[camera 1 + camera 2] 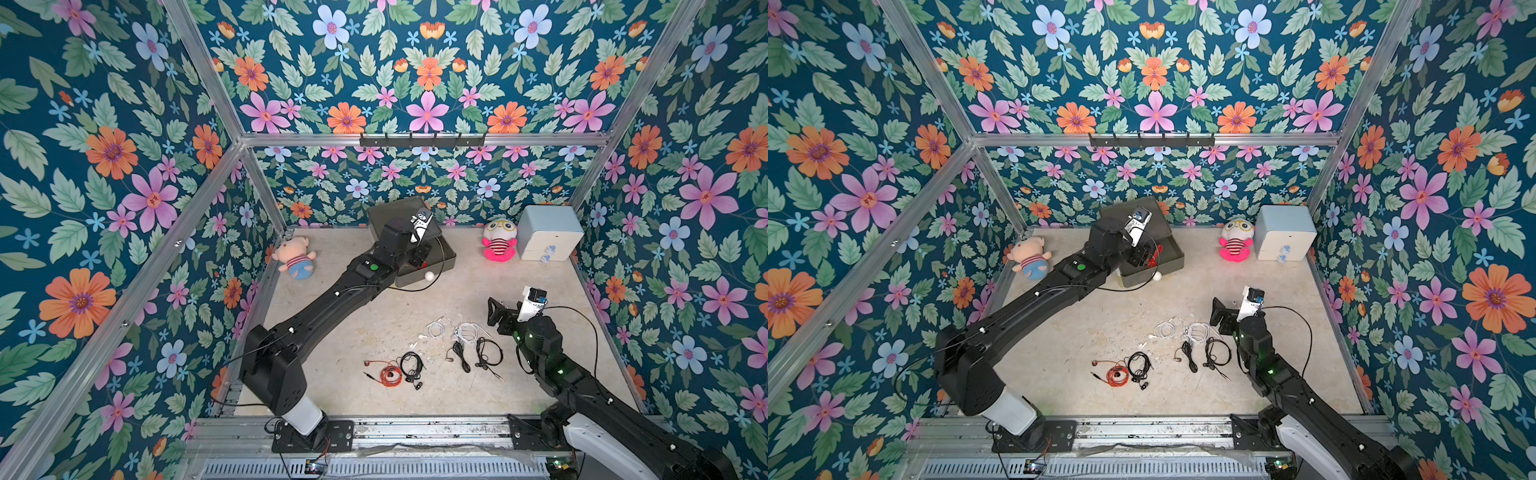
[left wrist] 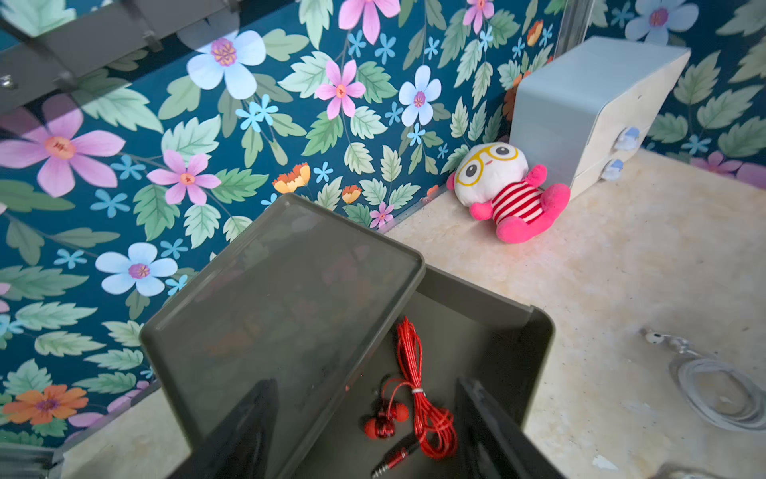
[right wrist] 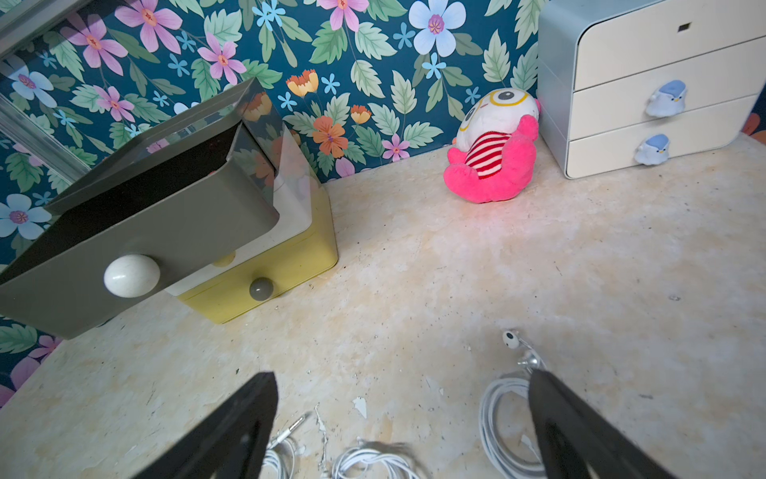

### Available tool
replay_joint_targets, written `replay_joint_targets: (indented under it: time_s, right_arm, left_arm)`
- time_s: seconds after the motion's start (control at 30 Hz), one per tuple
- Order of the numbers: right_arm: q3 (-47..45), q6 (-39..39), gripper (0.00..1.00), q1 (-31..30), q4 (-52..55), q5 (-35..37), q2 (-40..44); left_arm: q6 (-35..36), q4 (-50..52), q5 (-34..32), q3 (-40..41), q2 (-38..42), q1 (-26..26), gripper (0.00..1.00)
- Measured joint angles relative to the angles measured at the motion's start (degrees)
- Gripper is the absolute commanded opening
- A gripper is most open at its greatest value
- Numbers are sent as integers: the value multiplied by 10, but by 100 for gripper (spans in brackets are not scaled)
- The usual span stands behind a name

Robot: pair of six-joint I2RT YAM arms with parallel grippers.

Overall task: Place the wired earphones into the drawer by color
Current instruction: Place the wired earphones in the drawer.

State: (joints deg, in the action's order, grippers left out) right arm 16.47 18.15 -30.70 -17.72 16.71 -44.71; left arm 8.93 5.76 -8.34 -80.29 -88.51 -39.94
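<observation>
Left claw [image 2: 362, 390] hangs over the pulled-out grey top drawer [image 2: 518, 331], jaws wide apart and holding nothing. The red set [image 2: 418, 398] lies loose on the drawer floor between its fingers. My worry: a loop of that cord sits just beside one finger, so lifting out could hook it and drag the lot over the rim. The drawer also sticks far out, so a bump might shove it. Right claw [image 3: 402, 375] is open and empty too, hovering over the white coils [image 3: 497, 419]. Those lie close together, so a pinch may catch two, or just one strand. A second red set [image 1: 388, 374] and the black ones [image 1: 411, 363] wait on the table [image 1: 374, 324]
</observation>
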Motion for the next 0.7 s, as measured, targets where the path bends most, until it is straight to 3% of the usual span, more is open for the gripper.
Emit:
replay_joint_targets:
  time_s: [0.03, 0.07, 0.47, 0.7]
  right_arm:
    - [0, 0, 99, 0, 0, -4, 0]
    - [0, -1, 99, 0, 0, -5, 0]
    - [-2, -17, 99, 0, -40, -151, -13]
    - [3, -14, 99, 0, -61, -217, -56]
  left_arm:
    - [-14, -8, -3, 21, 20, 0, 98]
    - [-26, -17, -6, 42, 41, 0, 99]
    - [-191, -8, 5, 250, 252, 1, 99]
    - [-297, 49, 44, 346, 314, 0, 91]
